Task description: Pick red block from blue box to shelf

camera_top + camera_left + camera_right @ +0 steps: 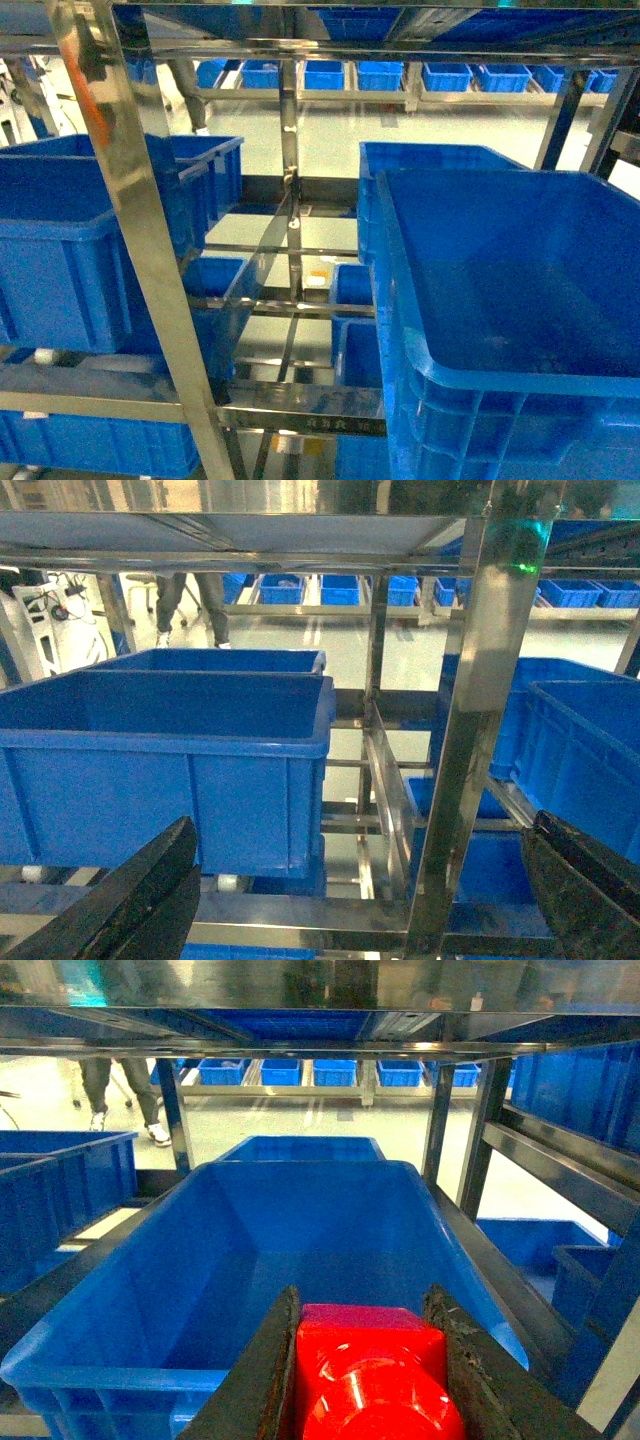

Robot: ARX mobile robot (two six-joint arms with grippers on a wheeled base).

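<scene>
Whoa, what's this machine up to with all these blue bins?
It is a two-armed robot working at a steel shelf stacked with dark blue crates. Its right gripper is clamped on a small red block, held just above the near rim of one of those crates. The left gripper is open and carries nothing, facing another crate across the rack. The block has not been set down anywhere yet.

dark blue ribbed crate at right, open top, interior bare as far as visible. second dark blue crate at left edge, another just behind it. far row of small blue bins across pale floor. person's legs standing near far bins.
</scene>
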